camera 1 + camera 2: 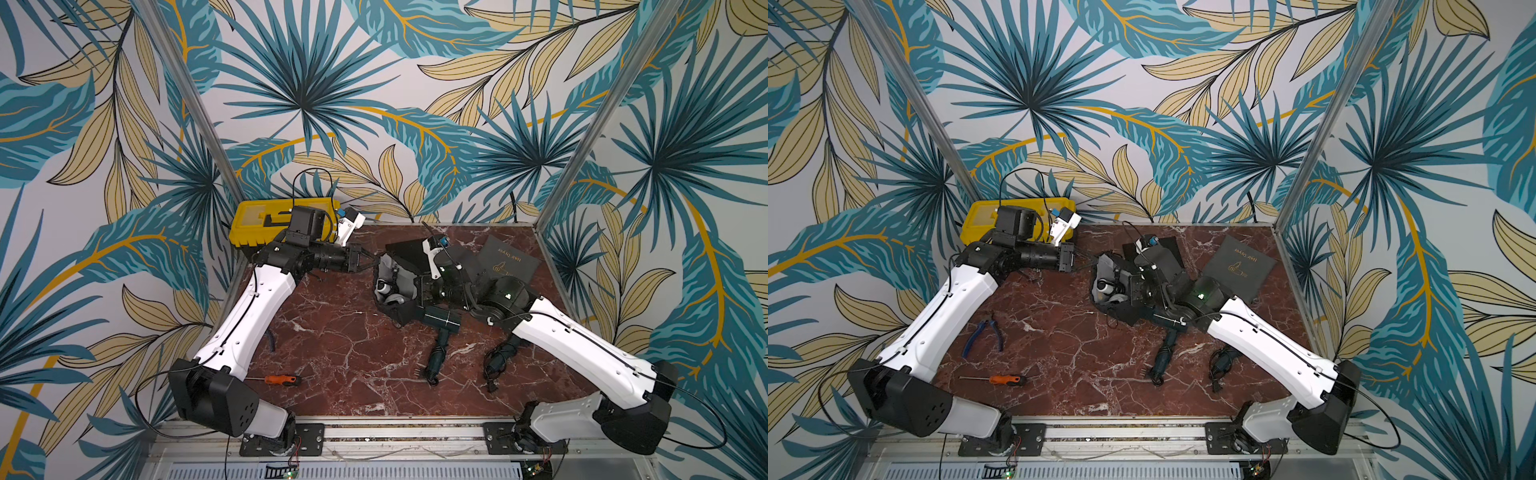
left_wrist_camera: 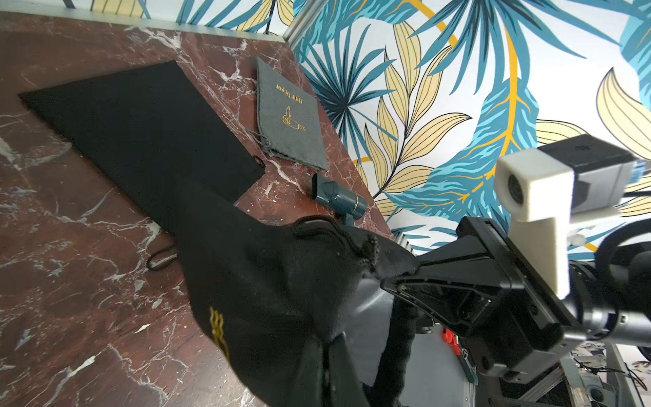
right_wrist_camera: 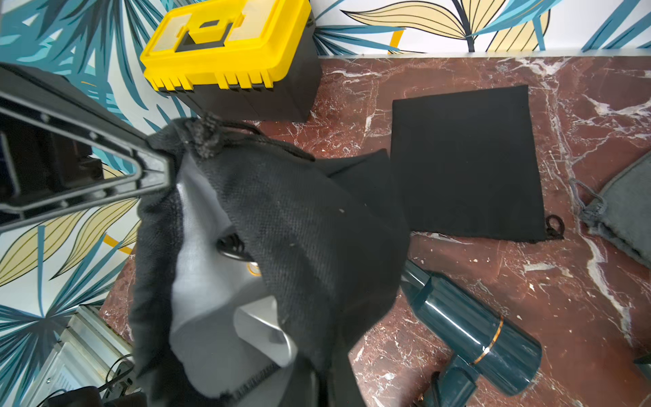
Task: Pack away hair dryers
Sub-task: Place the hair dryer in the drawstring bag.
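beside the left hand (image 1: 376, 262), white dryer (image 1: 384, 288) sits in pouch (image 1: 400, 318).

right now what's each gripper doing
left gripper: closed, pinching the rim of the black pouch.
right gripper: closed on the same pouch's rim.

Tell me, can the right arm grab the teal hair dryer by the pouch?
Probably not yet: the right gripper is shut on the black pouch, though the teal hair dryer lies uncovered nearby.
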